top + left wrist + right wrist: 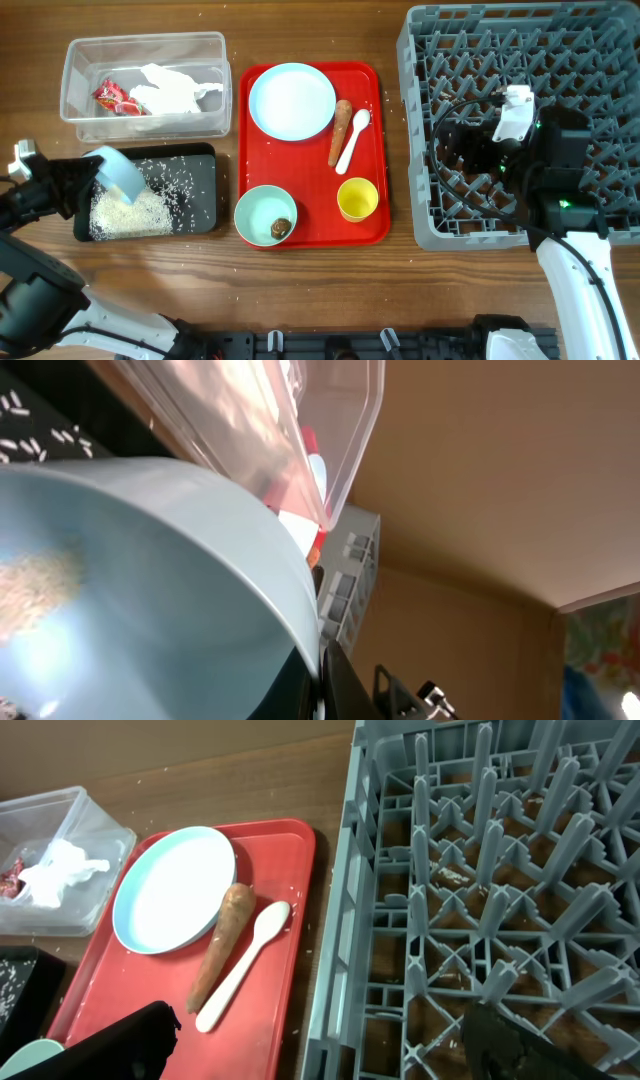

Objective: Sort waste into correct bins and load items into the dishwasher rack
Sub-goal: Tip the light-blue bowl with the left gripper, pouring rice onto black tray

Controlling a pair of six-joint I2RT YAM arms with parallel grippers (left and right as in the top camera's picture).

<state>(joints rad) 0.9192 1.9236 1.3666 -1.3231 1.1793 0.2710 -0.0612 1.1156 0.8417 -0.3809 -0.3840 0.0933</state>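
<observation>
My left gripper [100,176] is shut on the rim of a light blue bowl [118,174], tipped on its side over the black tray [200,160]; the bowl fills the left wrist view [140,600]. White rice [130,212] lies piled and scattered in the tray. The clear tub [75,75] holds a crumpled napkin [170,90] and a red wrapper [110,97]. On the red tray [375,225] are a blue plate [292,100], carrot [340,131], white spoon [352,140], yellow cup [358,198] and a second bowl [255,212] with a brown lump [281,228]. My right gripper [320,1040] is open and empty over the grey rack's [590,60] left edge.
The rack [500,870] holds nothing among its pegs. Loose rice grains are scattered on the wooden table around the black tray and red tray. The right arm's cables hang over the rack's front left part.
</observation>
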